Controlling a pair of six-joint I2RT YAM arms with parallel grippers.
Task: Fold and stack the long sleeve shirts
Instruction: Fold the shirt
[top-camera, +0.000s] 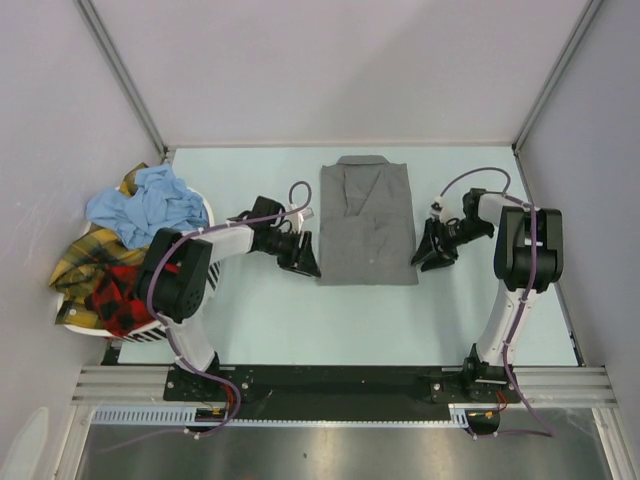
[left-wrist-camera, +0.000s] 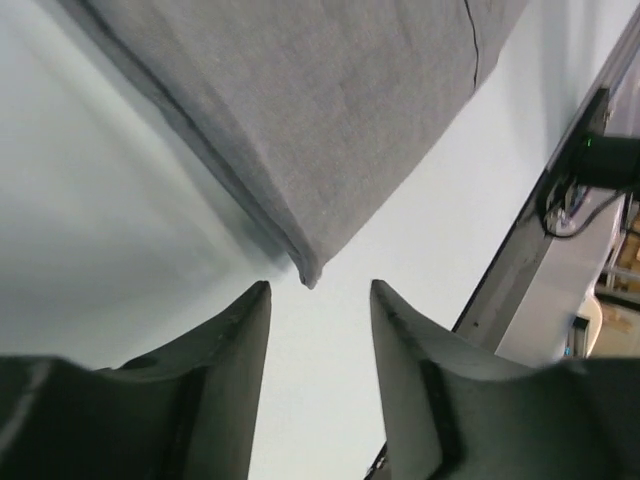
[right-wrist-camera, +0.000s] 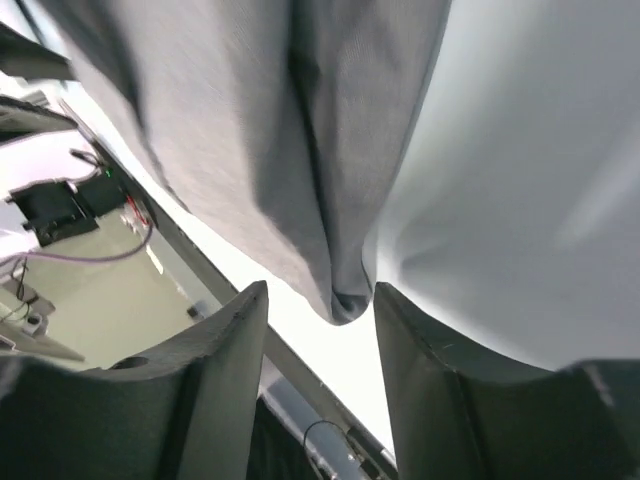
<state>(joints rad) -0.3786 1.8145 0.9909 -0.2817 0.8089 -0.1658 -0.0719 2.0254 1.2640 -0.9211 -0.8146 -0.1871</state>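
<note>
A mid-grey long sleeve shirt (top-camera: 367, 225) lies folded into a rectangle at the table's middle, collar toward the far side. My left gripper (top-camera: 308, 265) sits at its near-left corner, open. In the left wrist view the grey shirt's (left-wrist-camera: 330, 110) corner tip ends just ahead of the left gripper (left-wrist-camera: 318, 290), outside the gap. My right gripper (top-camera: 428, 258) is at the near-right corner, also open. In the right wrist view the grey shirt's (right-wrist-camera: 250, 130) folded corner hangs down between the tips of the right gripper (right-wrist-camera: 320, 295), unpinched.
A white basket (top-camera: 208, 212) at the left edge holds a light blue shirt (top-camera: 145, 205), a yellow plaid shirt (top-camera: 85, 260) and a red-and-black plaid shirt (top-camera: 118, 300). The pale table (top-camera: 280, 320) is walled on three sides, with a metal rail along the near edge.
</note>
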